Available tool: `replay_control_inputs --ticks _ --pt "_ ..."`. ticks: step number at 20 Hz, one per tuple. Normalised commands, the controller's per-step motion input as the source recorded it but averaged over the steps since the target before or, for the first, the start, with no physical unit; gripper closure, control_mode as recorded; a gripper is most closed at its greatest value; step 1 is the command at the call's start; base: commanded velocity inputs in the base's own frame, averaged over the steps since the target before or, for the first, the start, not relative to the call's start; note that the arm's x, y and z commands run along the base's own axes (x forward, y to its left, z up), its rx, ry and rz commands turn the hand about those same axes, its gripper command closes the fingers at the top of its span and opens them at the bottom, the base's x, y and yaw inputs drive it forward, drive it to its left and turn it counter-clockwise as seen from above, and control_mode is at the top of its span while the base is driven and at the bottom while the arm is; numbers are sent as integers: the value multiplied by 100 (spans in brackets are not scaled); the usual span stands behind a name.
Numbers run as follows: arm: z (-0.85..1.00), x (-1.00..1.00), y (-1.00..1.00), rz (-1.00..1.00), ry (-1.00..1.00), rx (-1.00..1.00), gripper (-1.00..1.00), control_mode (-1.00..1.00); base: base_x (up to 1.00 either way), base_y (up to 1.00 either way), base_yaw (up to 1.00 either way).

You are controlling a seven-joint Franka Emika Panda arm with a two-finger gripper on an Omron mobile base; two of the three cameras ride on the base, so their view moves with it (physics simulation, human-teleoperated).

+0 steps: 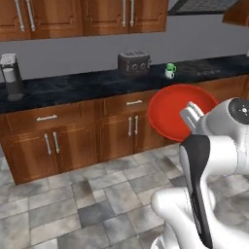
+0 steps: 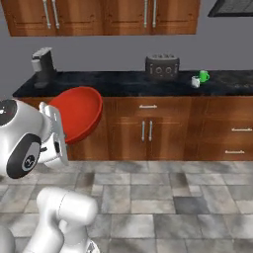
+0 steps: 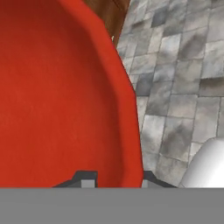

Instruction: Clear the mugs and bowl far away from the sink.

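The gripper (image 3: 114,178) pinches the red bowl (image 3: 61,96) by its rim; glossy, stiff, probably slippery; a deep rim bite looks safest.

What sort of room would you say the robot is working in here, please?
A kitchen, rendered rather than real: a dark counter runs over wooden cabinets, with a toaster and a coffee machine on it. A green mug stands there too, and the gripper holds a red bowl.
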Motion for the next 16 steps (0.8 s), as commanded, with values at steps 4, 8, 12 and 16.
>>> replay_control_inputs --ticks 4,8,12,16 --pt "0 0 0 0 0 0 100 100 100 2 42" --pt "0 0 0 0 0 0 100 100 100 -18 23" --pt "0 0 0 0 0 0 100 100 100 -41 20" --pt "0 0 0 0 0 0 100 100 100 -51 11"
